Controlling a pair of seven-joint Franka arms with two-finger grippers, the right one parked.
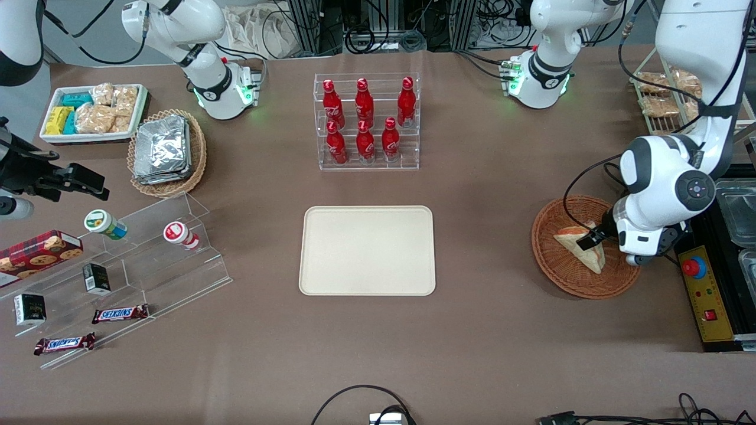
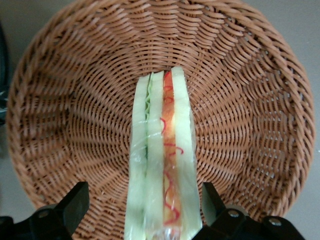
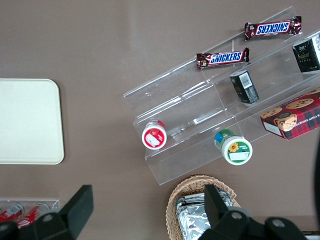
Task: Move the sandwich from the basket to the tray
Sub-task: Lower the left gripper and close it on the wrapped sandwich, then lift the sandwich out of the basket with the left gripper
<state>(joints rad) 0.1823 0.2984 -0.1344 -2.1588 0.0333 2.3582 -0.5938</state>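
Note:
The sandwich (image 1: 582,248) is a wrapped wedge of white bread with red and green filling, standing on edge in the reddish-brown wicker basket (image 1: 549,260) toward the working arm's end of the table. My gripper (image 1: 593,239) is lowered into the basket over the sandwich. In the left wrist view the sandwich (image 2: 162,165) runs between the two black fingers (image 2: 75,202) of my gripper (image 2: 142,200), which is open. One finger is nearly at the bread and the other stands apart from it, with the basket's weave (image 2: 75,100) all around. The cream tray (image 1: 366,251) lies bare at the table's middle.
A clear rack of red bottles (image 1: 366,121) stands farther from the front camera than the tray. A control box with a red button (image 1: 696,267) sits beside the basket. Toward the parked arm's end are a tan basket of foil packets (image 1: 165,150) and acrylic steps with snacks (image 1: 118,265).

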